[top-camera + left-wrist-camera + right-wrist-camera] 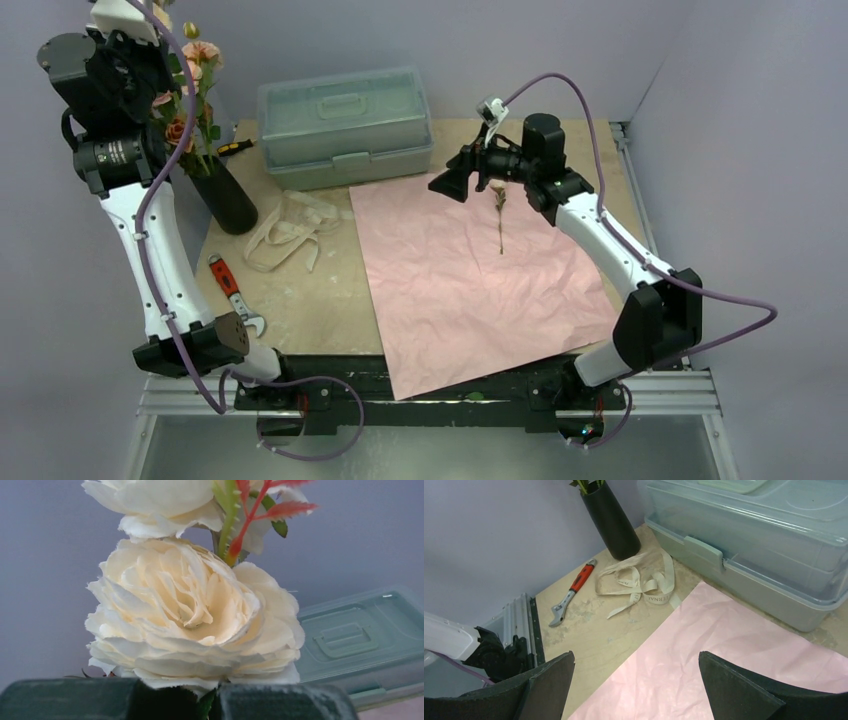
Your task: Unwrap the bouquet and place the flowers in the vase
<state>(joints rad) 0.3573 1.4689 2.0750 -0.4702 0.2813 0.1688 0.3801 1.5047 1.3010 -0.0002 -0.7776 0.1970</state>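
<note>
**Left arm loading a cream rose at the vase, right arm parked open over the paper**

Left gripper: jaws are down to a slit with a green stem pinched in it. The cream rose sits directly above the pads. Gripping just under the head leaves the stem hanging free below the jaws. I read the high arm pose as clearance for dropping a long stem into a narrow tube. There's another white bloom and a red-green sprig above the rose. I can't tell if they share the grip or are standing in the vase.

Vase: upright, below the left jaws from overhead, with pink and peach flowers in it. The stem tip and the vase mouth are hidden, so I can't judge alignment.

Right gripper: jaws wide, holding nothing. The wrapping paper lies flat under and ahead of them, pink side up. The ribbon lies loose ahead-left of the jaws, by the vase base. The unwrap looks done.

One loose sprig lies on the paper just under the right jaws in the overhead view. The right wrist view doesn't show it. My guess is that right is staged open to pick it.
</note>
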